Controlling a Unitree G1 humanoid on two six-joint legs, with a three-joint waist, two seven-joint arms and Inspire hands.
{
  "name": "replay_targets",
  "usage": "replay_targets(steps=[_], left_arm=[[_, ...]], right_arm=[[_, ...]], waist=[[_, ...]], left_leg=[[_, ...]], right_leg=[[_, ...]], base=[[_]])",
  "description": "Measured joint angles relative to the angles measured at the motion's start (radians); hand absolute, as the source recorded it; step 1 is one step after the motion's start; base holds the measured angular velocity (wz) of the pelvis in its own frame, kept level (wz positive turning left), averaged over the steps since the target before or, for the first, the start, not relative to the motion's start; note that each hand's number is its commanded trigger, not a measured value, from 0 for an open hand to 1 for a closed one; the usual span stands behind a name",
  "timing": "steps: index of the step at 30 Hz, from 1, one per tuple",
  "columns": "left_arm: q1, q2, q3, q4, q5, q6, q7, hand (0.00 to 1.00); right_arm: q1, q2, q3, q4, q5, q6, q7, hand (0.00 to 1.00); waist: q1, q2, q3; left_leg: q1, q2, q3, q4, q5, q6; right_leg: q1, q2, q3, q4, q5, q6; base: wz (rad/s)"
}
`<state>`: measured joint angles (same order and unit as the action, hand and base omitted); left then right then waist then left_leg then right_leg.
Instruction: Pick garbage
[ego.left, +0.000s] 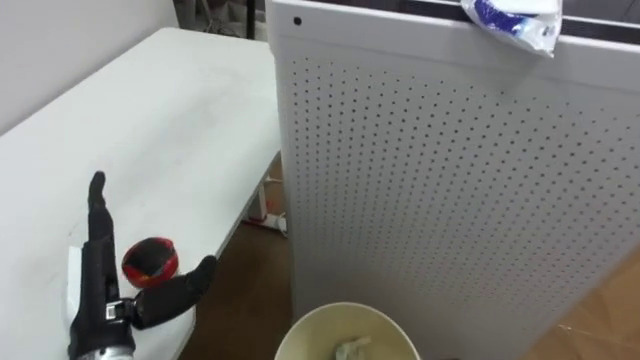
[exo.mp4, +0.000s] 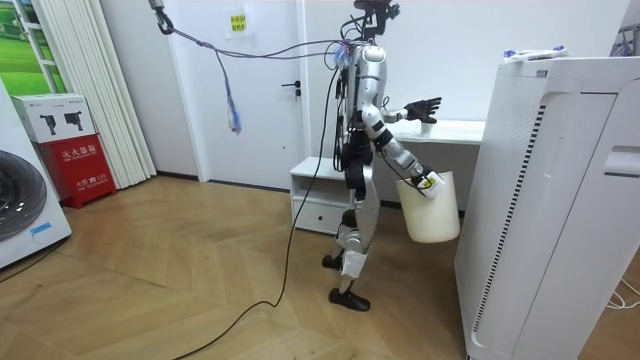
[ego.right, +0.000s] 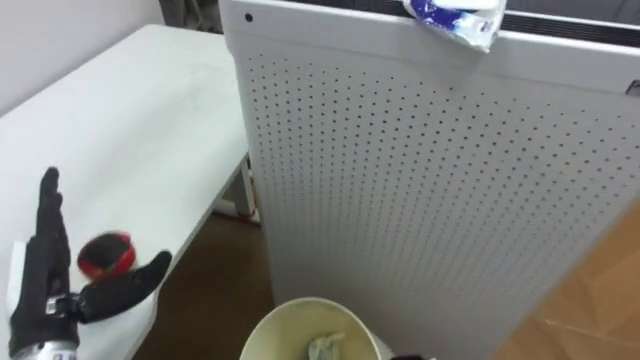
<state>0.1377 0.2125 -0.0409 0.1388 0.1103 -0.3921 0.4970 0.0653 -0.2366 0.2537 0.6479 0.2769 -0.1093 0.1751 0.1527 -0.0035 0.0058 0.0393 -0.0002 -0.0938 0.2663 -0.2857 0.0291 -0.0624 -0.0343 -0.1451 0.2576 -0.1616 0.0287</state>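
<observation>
The robot stood between table (ego.left: 150, 110) and perforated cabinet (ego.left: 450, 180). The left hand (ego.left: 100, 285) was over the table's near edge, fingers straight, thumb spread wide, holding nothing. A red item (ego.left: 150, 260) lay on the table at its 3 o'clock, in the fork of thumb and fingers; contact could not be confirmed. A bucket (ego.left: 290, 335) at 6 o'clock held a pale scrap (ego.left: 350, 350). The right hand (exo.mp4: 425, 182) was at its rim, holding the bucket. A wrapper (ego.left: 515, 20) lay atop the cabinet at 1 o'clock. Judged step: reaching for the red item. The next move calls for closing the fingers round it, then carrying it to the bucket.

Bare white table (ego.left: 175, 110) left, tall perforated cabinet (ego.left: 450, 200) blocking right
</observation>
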Motion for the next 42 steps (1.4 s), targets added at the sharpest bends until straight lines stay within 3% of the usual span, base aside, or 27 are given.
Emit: replay_targets(steps=[7, 8, 9, 10, 11, 12, 15, 17, 21, 24, 28, 31, 35, 42], left_arm=[[0.013, 0.0, 0.005, -0.002, 0.0, 0.018, 0.0, 0.0], [0.008, 0.001, 0.008, -0.002, 0.0, 0.019, 0.0, 0.0], [0.0, -0.002, 0.002, -0.005, 0.001, 0.02, -0.001, 0.0], [-0.012, -0.003, -0.006, -0.005, 0.002, 0.021, -0.001, 0.0], [-0.026, -0.004, -0.016, -0.007, 0.011, 0.022, -0.002, 0.0], [-0.016, -0.004, -0.014, -0.007, 0.01, 0.024, 0.001, 0.0], [0.014, 0.001, 0.018, -0.006, 0.01, 0.026, 0.022, 0.0], [0.017, 0.0, 0.031, -0.002, 0.01, 0.026, 0.022, 0.0], [0.035, 0.0, 0.039, -0.001, 0.011, 0.026, 0.026, 0.0], [0.053, -0.005, 0.038, -0.001, 0.011, 0.03, 0.036, 0.0], [0.06, -0.005, 0.038, 0.0, 0.011, 0.04, 0.04, 0.0], [0.075, -0.004, 0.037, 0.0, 0.01, 0.043, 0.042, 0.0], [0.093, -0.005, 0.035, 0.0, 0.01, 0.045, 0.042, 0.0], [0.094, -0.005, 0.032, 0.0, 0.008, 0.046, 0.04, 0.0]], right_arm=[[0.003, 0.0, 0.018, 0.0, -0.005, 0.0, 0.015, 1.0], [0.002, 0.002, 0.025, -0.001, -0.003, 0.0, 0.015, 1.0], [0.006, 0.013, 0.031, 0.001, 0.005, 0.0, 0.013, 1.0], [0.006, 0.01, 0.027, 0.002, 0.012, 0.0, 0.011, 1.0], [0.004, 0.004, 0.011, 0.012, 0.013, 0.002, 0.008, 1.0], [0.006, 0.01, 0.014, 0.013, 0.01, 0.002, 0.009, 1.0], [0.007, 0.016, 0.04, 0.002, -0.016, 0.002, 0.026, 1.0], [0.011, 0.019, 0.04, -0.001, -0.023, 0.002, 0.033, 1.0], [0.025, 0.02, 0.052, 0.001, -0.021, 0.002, 0.048, 1.0], [0.034, 0.017, 0.052, 0.001, -0.021, 0.002, 0.048, 1.0], [0.037, 0.002, 0.052, 0.006, -0.021, 0.004, 0.045, 1.0], [0.037, 0.005, 0.061, 0.006, -0.021, 0.01, 0.046, 1.0], [0.036, 0.006, 0.074, 0.006, -0.021, 0.017, 0.048, 1.0], [0.035, 0.007, 0.075, 0.005, -0.021, 0.018, 0.071, 1.0]], waist=[[0.021, -0.017, 0.0015], [0.019, -0.034, 0.011], [0.018, -0.054, 0.0151], [0.018, -0.054, 0.0164], [0.022, -0.064, 0.0144], [0.05, -0.062, 0.0148], [0.079, -0.048, 0.0178], [0.073, -0.037, 0.0141], [0.073, -0.029, 0.011], [0.071, -0.03, 0.0106], [0.07, -0.034, 0.0087], [0.07, -0.048, -0.0001], [0.068, -0.059, 0.0005], [0.068, -0.057, 0.0035]], left_leg=[[0.015, 0.0, 0.036, 0.02, -0.001, -0.001], [-0.031, -0.011, 0.066, 0.116, -0.002, -0.022], [-0.099, -0.011, 0.09, 0.14, -0.017, -0.043], [-0.135, -0.001, 0.085, 0.1, -0.007, -0.053], [-0.188, 0.018, 0.127, 0.095, 0.047, -0.014], [-0.187, 0.023, 0.169, 0.095, 0.055, -0.001], [-0.148, 0.018, 0.164, 0.084, 0.055, -0.001], [-0.133, 0.01, 0.152, 0.064, 0.055, 0.0], [-0.11, 0.006, 0.145, 0.039, 0.056, -0.001], [-0.11, 0.007, 0.141, 0.037, 0.057, -0.003], [-0.099, 0.004, 0.137, 0.022, 0.057, -0.004], [-0.092, 0.004, 0.137, 0.022, 0.057, -0.004], [-0.08, 0.004, 0.133, 0.018, 0.057, -0.005], [-0.08, 0.004, 0.134, 0.016, 0.058, -0.005]], right_leg=[[0.065, -0.009, 0.015, -0.066, 0.007, -0.005], [0.088, -0.026, 0.069, -0.088, 0.011, -0.003], [0.097, -0.044, 0.158, -0.108, 0.016, 0.005], [0.092, -0.045, 0.179, -0.106, 0.013, 0.009], [0.065, -0.056, 0.182, -0.093, -0.006, 0.037], [0.057, -0.056, 0.139, -0.086, -0.002, 0.046], [0.075, -0.053, 0.053, -0.091, 0.014, 0.043], [0.089, -0.057, 0.034, -0.097, 0.017, 0.043], [0.099, -0.051, 0.027, -0.106, 0.016, 0.043], [0.101, -0.049, -0.001, -0.105, 0.016, 0.043], [0.102, -0.05, -0.004, -0.104, 0.016, 0.042], [0.105, -0.05, -0.008, -0.099, 0.016, 0.042], [0.115, -0.05, -0.024, -0.1, 0.017, 0.041], [0.114, -0.05, -0.024, -0.099, 0.017, 0.04]], base=[[0.05], [0.51], [0.71], [0.87], [0.55], [0.26], [-0.21], [-0.04], [-0.11], [-0.08], [-0.04], [-0.03], [0.03], [0.0]])
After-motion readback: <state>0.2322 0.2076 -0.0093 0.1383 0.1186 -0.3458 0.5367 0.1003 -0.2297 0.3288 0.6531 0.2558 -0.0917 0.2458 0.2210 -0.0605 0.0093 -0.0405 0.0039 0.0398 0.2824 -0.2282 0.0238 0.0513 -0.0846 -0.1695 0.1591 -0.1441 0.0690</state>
